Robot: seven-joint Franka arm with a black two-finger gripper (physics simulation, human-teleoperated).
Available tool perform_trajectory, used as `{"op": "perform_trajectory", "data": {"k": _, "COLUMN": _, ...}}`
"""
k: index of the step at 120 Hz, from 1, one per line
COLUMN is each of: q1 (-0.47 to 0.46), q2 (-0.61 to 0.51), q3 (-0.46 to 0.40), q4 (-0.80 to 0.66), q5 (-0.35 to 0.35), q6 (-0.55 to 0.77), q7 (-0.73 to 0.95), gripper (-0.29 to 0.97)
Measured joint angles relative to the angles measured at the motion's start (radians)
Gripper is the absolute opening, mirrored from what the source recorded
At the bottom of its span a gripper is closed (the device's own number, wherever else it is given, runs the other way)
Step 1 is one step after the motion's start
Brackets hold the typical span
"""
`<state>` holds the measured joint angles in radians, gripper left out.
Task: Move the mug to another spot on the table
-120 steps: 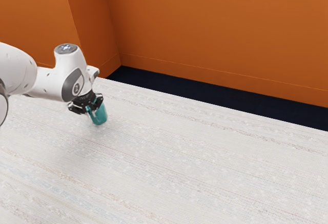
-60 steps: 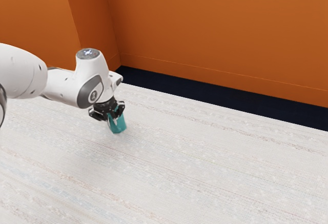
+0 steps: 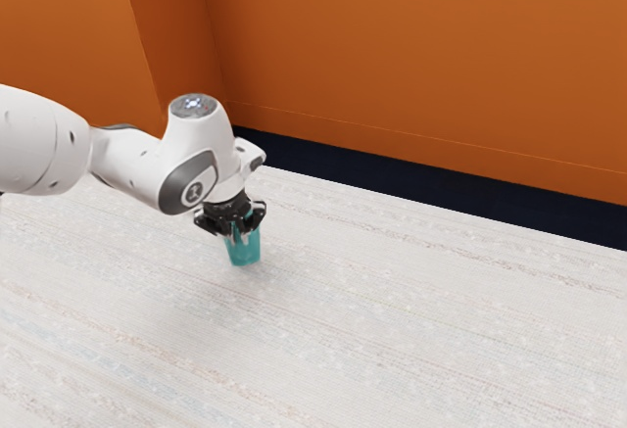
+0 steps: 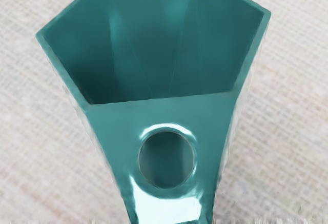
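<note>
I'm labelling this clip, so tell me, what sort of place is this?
Probably a bare simulated test room, not a home: plain orange walls, a dark floor strip, and one pale table where an end effector grips a teal mug.

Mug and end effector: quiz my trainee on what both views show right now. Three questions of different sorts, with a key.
1. True or false: the end effector is shut on the mug.
2. Multiple choice: in the wrist view, the mug's rim is A) perfectly round, B) angular, with straight sides, C) capped by a lid.
3. Fill in: the wall behind the table is coloured ____.
Key: 1 true; 2 B; 3 orange.
</note>
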<state>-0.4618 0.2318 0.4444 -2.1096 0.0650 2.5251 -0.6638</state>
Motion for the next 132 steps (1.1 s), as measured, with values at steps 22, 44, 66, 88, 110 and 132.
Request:
{"op": "perform_trajectory", "data": {"k": 22, "q1": -0.025, "q2": -0.017, "q3": -0.039, "q4": -0.032, "q5": 0.015, "q6": 0.001, "q7": -0.015, "gripper": -0.07}}
{"op": "perform_trajectory", "data": {"k": 44, "q1": -0.036, "q2": -0.019, "q3": -0.066, "q4": -0.054, "q5": 0.018, "q6": 0.003, "q7": -0.035, "gripper": -0.07}}
{"op": "perform_trajectory", "data": {"k": 66, "q1": -0.035, "q2": -0.033, "q3": -0.061, "q4": -0.106, "q5": 0.019, "q6": 0.002, "q7": -0.051, "gripper": -0.06}}
{"op": "perform_trajectory", "data": {"k": 88, "q1": -0.035, "q2": -0.057, "q3": -0.062, "q4": -0.151, "q5": 0.018, "q6": 0.003, "q7": -0.061, "gripper": -0.05}}
{"op": "perform_trajectory", "data": {"k": 110, "q1": -0.034, "q2": -0.067, "q3": -0.064, "q4": -0.163, "q5": 0.008, "q6": 0.003, "q7": -0.054, "gripper": 0.28}}
{"op": "perform_trajectory", "data": {"k": 132, "q1": -0.037, "q2": -0.081, "q3": -0.064, "q4": -0.164, "q5": 0.004, "q6": -0.001, "q7": -0.044, "gripper": 0.51}}
